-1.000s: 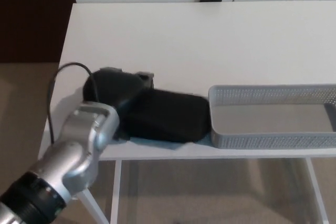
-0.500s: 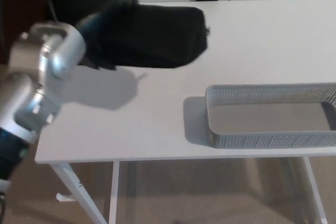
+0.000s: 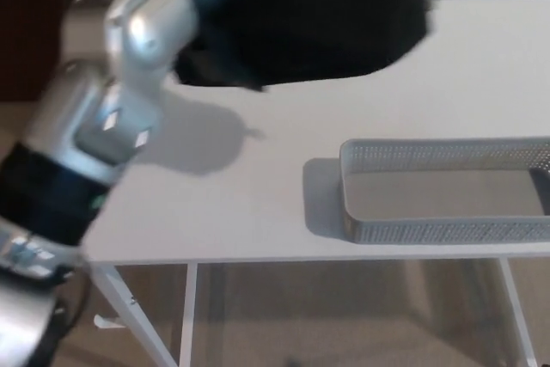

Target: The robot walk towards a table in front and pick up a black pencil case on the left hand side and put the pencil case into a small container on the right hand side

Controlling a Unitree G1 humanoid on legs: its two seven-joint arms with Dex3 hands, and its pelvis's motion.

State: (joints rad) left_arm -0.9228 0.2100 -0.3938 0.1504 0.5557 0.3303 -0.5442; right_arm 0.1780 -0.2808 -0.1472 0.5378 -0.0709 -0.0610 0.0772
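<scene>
My left hand (image 3: pixel 219 6) is shut on the black pencil case (image 3: pixel 335 27) and holds it up in the air above the white table (image 3: pixel 258 204), at the top middle of the head view. The case is blurred and reaches to the right, its right end above the left part of the grey mesh container (image 3: pixel 447 188). The container stands at the table's front right and nothing shows inside it. My silver left forearm (image 3: pixel 112 118) fills the left side. My right hand does not show.
The table's front edge runs along the lower part of the view, with white legs and floor below. A white wall or cabinet lies behind the table at the top right.
My left arm has lifted the pencil case off the table's front and carried it up and to the right, closer to the container. The container has stayed in place.
</scene>
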